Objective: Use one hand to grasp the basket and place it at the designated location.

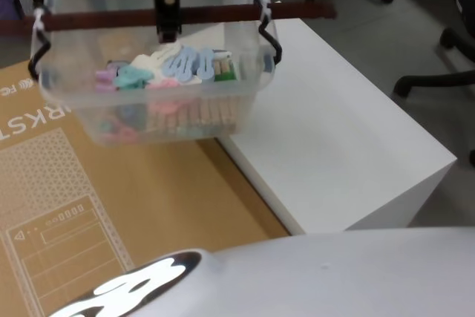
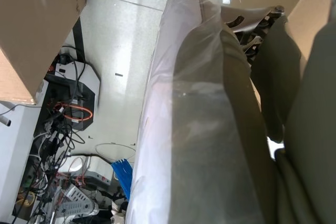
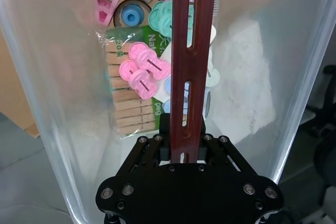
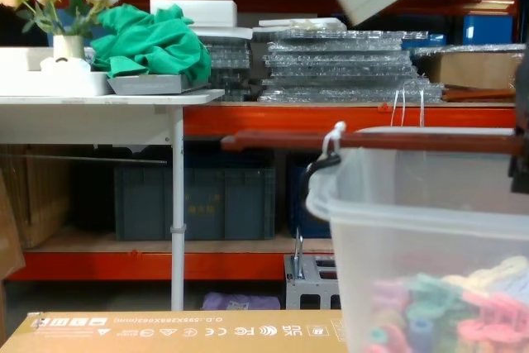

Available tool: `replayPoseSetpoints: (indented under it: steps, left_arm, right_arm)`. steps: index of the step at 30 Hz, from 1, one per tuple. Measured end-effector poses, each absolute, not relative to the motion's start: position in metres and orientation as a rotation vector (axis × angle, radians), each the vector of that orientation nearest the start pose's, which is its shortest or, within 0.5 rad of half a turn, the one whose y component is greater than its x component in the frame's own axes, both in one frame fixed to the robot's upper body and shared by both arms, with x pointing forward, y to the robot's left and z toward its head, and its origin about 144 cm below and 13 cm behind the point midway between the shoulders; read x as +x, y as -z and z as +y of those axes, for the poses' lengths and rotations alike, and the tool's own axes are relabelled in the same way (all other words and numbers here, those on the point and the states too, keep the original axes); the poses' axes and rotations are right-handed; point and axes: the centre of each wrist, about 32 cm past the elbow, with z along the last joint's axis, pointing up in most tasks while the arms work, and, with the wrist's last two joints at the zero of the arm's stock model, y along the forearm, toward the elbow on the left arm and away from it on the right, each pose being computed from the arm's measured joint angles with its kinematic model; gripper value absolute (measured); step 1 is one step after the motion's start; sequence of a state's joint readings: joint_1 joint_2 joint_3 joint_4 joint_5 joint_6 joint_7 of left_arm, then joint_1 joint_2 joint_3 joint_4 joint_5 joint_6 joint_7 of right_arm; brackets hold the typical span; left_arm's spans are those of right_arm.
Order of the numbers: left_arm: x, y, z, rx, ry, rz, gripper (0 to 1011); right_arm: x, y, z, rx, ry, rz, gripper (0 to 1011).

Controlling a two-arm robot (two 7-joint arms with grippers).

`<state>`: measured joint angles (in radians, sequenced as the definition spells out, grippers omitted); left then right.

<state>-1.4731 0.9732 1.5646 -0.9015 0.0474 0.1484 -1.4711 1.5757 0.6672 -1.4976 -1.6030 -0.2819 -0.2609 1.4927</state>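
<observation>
1. The right pincer [image 3: 186, 153] is closed on the wooden handle [image 1: 185, 16] of the basket [image 1: 159, 102], near the middle of the bar; the tub hangs directly beneath the pincer.
2. The basket is held in the air, below the pincer, above the edge where a cardboard box [image 1: 82, 213] meets a white surface [image 1: 334, 146].
3. The tub is judged light and fairly stiff, though thin-walled; the loose pegs [image 1: 167, 72] inside may shift and tip the load.
4. The bar is tied on by zip ties [image 1: 38, 24], so swinging is likely; the mid-bar hold is judged the best balanced.
5. The handle's long axis runs crosswise to the pincer, left to right, as does the tub's longer side; the opening faces upward.
6. The left pincer's state cannot be told.
</observation>
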Motion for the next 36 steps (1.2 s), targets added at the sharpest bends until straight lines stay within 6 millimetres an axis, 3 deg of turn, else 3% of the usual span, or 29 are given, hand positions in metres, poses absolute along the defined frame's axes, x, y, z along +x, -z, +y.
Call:
replayPoseSetpoints:
  steps: [20,36]
  left_arm:
    - [0.617,-1.396,0.495,1.629,-0.177,0.163,0]
    - [0.617,-1.396,0.495,1.629,-0.177,0.163,0]
  right_arm:
    - [0.568,-1.477,-0.196,-1.675,-0.551,-0.901,234]
    - [0.571,-1.482,-0.252,-1.724,-0.307,-0.659,234]
